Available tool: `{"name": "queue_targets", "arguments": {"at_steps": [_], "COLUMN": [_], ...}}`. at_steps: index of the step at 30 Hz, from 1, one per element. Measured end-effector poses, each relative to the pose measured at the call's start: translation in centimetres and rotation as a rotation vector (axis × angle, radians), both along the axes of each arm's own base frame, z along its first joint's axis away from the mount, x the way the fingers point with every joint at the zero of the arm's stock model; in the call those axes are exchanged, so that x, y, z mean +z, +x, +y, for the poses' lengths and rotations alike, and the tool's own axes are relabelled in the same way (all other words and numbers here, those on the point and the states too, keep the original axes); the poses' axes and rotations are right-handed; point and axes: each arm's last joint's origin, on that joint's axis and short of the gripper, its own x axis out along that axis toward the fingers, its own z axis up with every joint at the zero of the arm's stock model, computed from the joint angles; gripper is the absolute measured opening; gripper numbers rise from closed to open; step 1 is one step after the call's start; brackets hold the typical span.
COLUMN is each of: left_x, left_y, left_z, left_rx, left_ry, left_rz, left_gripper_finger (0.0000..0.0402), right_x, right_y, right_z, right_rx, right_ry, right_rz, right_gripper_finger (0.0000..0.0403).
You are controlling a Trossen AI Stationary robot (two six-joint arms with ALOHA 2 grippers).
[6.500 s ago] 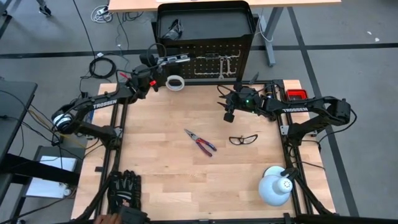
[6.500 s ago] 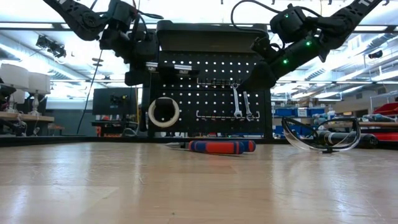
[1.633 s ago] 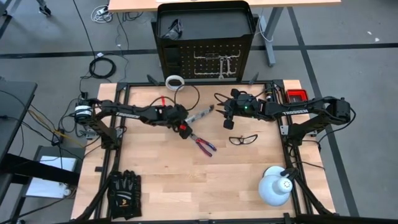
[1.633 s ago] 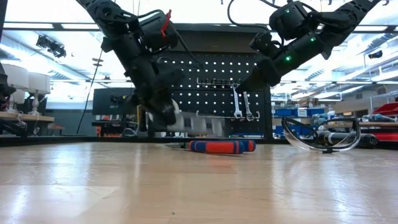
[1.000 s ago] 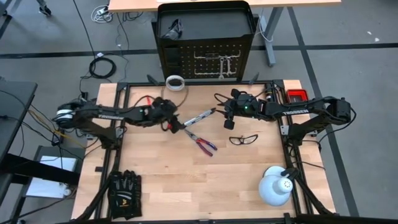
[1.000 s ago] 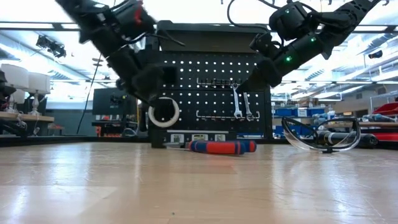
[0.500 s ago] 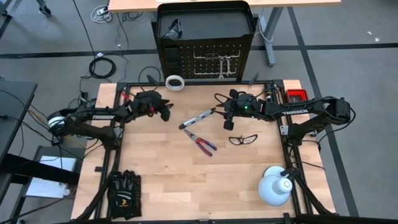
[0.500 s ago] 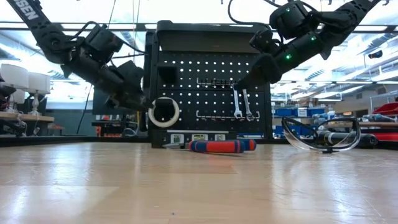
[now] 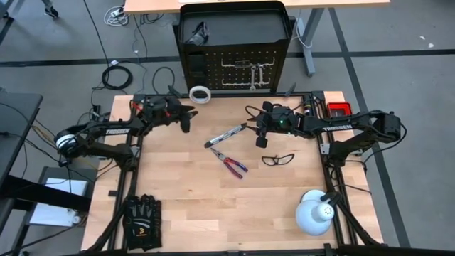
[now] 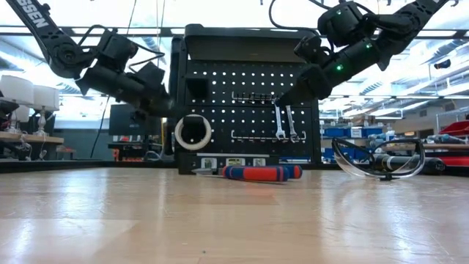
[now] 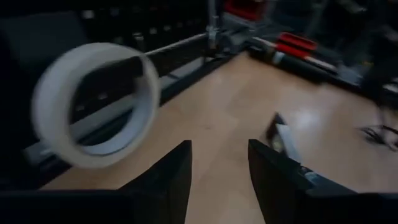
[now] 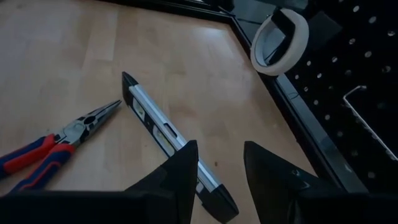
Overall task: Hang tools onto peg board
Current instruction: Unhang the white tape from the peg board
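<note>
The slim silver level bar (image 9: pixel 226 134) lies flat on the table, also in the right wrist view (image 12: pixel 174 146). The red-handled pliers (image 9: pixel 232 164) and black-framed glasses (image 9: pixel 277 159) lie on the table nearby. The white tape roll (image 9: pixel 200 94) and two silver wrenches (image 9: pixel 254 74) hang on the peg board (image 9: pixel 234 67). My left gripper (image 9: pixel 186 118) is open and empty above the table's far left, facing the tape roll (image 11: pixel 93 106). My right gripper (image 9: pixel 261 136) is open and empty, raised off the table (image 10: pixel 292 94) beside the level bar's right end.
A white dome lamp (image 9: pixel 316 213) stands at the near right corner. Black gloves (image 9: pixel 142 220) lie at the near left. A small red box (image 9: pixel 338 108) sits at the far right. The near middle of the wooden table (image 9: pixel 213 206) is bare.
My left gripper has drawn away from the level bar's left end, going up and toward the table's far left corner. The level bar has been set down flat on the table.
</note>
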Motion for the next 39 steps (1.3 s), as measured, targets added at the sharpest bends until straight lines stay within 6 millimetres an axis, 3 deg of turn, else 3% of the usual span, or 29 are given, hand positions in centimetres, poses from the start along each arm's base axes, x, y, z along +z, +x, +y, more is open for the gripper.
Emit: {"name": "queue_targets", "arguments": {"at_steps": [4,19,31,39], "left_x": [-0.6,-1.0,-0.7,-0.9], "left_y": [-0.2,-3.1,-0.6,0.0], "left_z": [0.1,2.8,5.1,4.9], "left_rx": [0.147,0.223,0.281,0.439], "left_ry": [-0.144,-0.137,-0.133,-0.027], "left_rz": [-0.001,0.038,0.048,0.112], "left_gripper_finger": [0.0156,0.0157,0.0157,0.0157], "right_x": [0.0,0.3,0.5,0.5], "right_y": [0.0,0.1,0.2,0.1], "right_z": [0.0,0.0,-0.2,-0.3], "right_rx": [0.0,0.002,0.011,0.008], "right_ry": [0.0,-0.012,-0.048,-0.053], "right_rz": [0.0,-0.029,-0.046,-0.041], "right_gripper_finger": [0.014,0.014,0.014,0.014]}}
